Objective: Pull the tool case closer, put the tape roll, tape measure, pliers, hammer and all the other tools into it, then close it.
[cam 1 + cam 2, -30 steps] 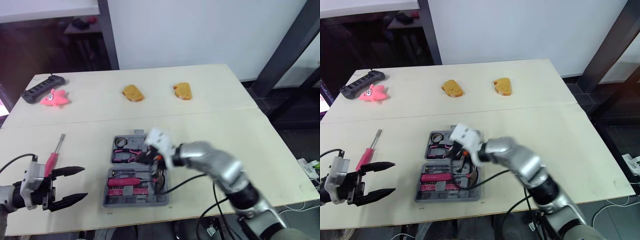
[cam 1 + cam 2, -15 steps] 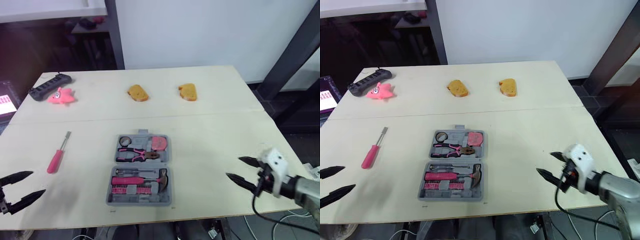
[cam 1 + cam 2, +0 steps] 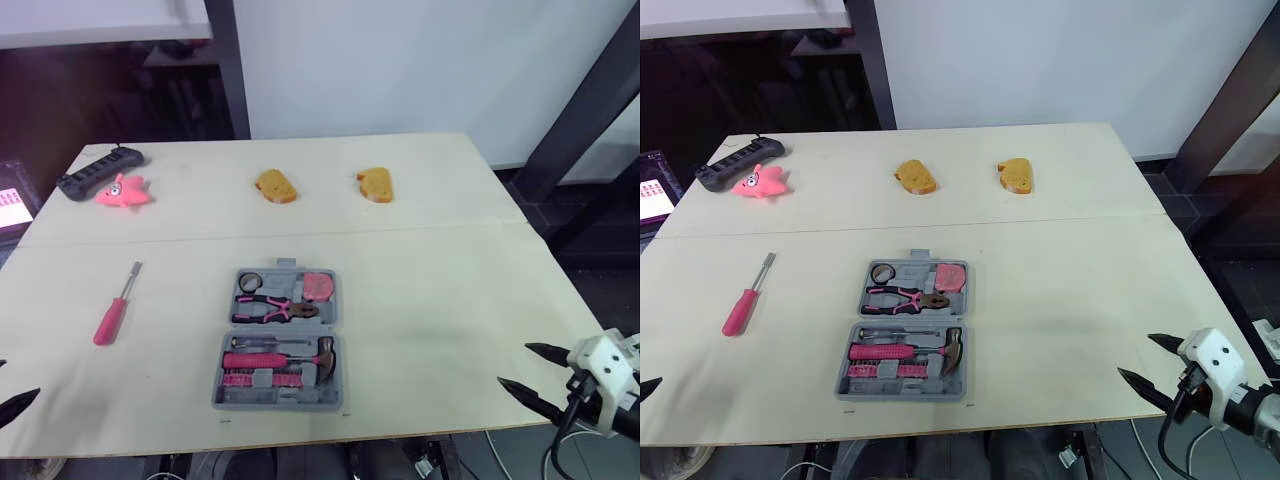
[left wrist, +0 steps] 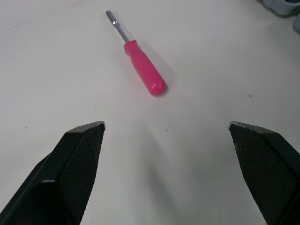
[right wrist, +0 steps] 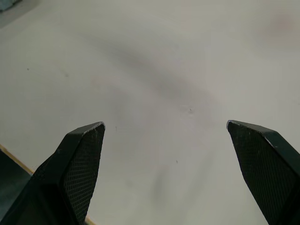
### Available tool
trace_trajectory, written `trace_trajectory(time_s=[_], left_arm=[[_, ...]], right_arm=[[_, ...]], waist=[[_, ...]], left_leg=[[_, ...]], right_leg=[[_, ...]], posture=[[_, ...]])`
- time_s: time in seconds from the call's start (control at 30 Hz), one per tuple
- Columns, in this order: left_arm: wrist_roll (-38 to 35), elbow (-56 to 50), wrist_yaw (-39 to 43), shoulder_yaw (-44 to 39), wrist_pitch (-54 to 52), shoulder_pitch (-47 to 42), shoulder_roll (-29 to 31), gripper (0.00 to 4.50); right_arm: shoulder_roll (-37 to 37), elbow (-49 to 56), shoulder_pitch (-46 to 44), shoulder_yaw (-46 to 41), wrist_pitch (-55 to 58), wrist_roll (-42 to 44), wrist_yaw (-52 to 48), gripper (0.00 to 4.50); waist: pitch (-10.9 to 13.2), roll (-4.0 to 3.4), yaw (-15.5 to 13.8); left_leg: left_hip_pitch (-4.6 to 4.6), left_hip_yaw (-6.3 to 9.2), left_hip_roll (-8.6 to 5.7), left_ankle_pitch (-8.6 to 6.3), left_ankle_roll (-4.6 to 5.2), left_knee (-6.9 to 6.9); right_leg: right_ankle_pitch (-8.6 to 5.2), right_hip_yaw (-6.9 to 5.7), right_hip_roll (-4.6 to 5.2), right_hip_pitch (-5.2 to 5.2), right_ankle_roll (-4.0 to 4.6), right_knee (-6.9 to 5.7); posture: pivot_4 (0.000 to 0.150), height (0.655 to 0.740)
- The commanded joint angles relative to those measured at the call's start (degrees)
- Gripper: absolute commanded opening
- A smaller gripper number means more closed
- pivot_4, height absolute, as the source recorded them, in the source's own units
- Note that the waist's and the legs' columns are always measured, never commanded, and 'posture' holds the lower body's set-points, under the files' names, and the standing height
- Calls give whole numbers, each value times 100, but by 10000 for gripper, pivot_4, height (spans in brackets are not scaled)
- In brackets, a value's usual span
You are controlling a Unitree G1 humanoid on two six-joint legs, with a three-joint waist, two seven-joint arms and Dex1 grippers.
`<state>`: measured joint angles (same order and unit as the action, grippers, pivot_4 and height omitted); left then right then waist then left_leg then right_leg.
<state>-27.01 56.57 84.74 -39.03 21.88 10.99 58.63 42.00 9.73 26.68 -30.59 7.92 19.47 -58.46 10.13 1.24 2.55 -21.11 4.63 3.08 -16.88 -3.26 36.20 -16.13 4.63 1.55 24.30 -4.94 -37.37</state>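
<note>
Lying at nine o'clock of the case [image 3: 280, 340], the screwdriver [image 3: 113, 307] is seen at one o'clock of the left gripper [image 4: 166, 124], handle nearer; both grippers are spread, the right gripper [image 3: 515, 365] well apart.

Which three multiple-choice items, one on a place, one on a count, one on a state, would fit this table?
1. The pink-handled metal screwdriver lies: A) inside the grey plastic tool case; B) on the pale wooden table, left of the case; C) at the far edge.
2. Count of brown toasted bread slices: A) one; B) two; C) four.
3. The case is: A) open; B) shut; C) upside down.
Answers: 1 B, it rests on bare wood, apart from the case. 2 B, two lie apart. 3 A, its pink-handled hammer shows inside.
</note>
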Motion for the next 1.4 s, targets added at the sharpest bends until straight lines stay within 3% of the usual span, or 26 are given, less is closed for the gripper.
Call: trace_trajectory(time_s=[0.03,0.2,0.4,0.57,0.7,0.9,1.13,1.4], left_arm=[[-17,35,-18,-57,78,-30,88,45000],[-101,-328,-592,-124,-213,-64,-233,45000],[-585,-3225,-2961,-35,-2345,177,-1508,45000],[-501,-4529,-4583,231,-3864,-455,-1663,45000],[461,-4212,-5391,1080,-4767,-1260,-1086,45000],[825,-3045,-5073,1974,-5446,-2721,-813,45000],[1287,-2098,-4755,2669,-5325,-3377,-971,45000],[1572,-1163,-4714,2874,-5224,-3791,-1124,45000]], right_arm=[[-36,16,-41,-86,-77,92,110,44210],[-151,531,-203,73,317,323,381,44210],[-180,2265,-1399,1072,2042,1234,1266,44210],[-159,2840,-2459,2030,2732,1529,1513,44210],[-21,2848,-3073,2543,2864,1512,1348,44210],[119,2883,-3407,2988,2730,1409,1052,44210],[92,2890,-3421,3032,2654,1394,1072,44210],[57,3008,-3304,3059,2813,1403,1302,44210]], waist=[[-1,1,-1],[-2,-5,4],[2,-19,12],[4,13,-130],[11,7,-153],[14,7,-141],[15,8,-94],[16,8,-37]], left_leg=[[0,0,0,0,0,0],[1,0,0,0,0,2],[16,1,0,4,-7,12],[27,33,1,15,-27,12],[29,30,-5,16,-29,15],[45,28,-6,18,-32,3],[49,28,-5,18,-32,-1],[55,29,-6,19,-32,3]], right_leg=[[0,0,0,0,0,0],[1,1,0,-1,0,-2],[14,10,-1,-16,-22,-26],[12,-10,-6,-36,-31,-34],[11,-8,-1,-43,-34,-28],[11,-10,-3,-52,-36,-25],[13,-10,-3,-52,-39,-25],[13,-11,-3,-62,-40,-27]], posture=[[1500,7400],[1500,7400],[1500,7400],[1500,7400],[1500,7400],[1500,7400],[1500,7400],[1500,7400]])
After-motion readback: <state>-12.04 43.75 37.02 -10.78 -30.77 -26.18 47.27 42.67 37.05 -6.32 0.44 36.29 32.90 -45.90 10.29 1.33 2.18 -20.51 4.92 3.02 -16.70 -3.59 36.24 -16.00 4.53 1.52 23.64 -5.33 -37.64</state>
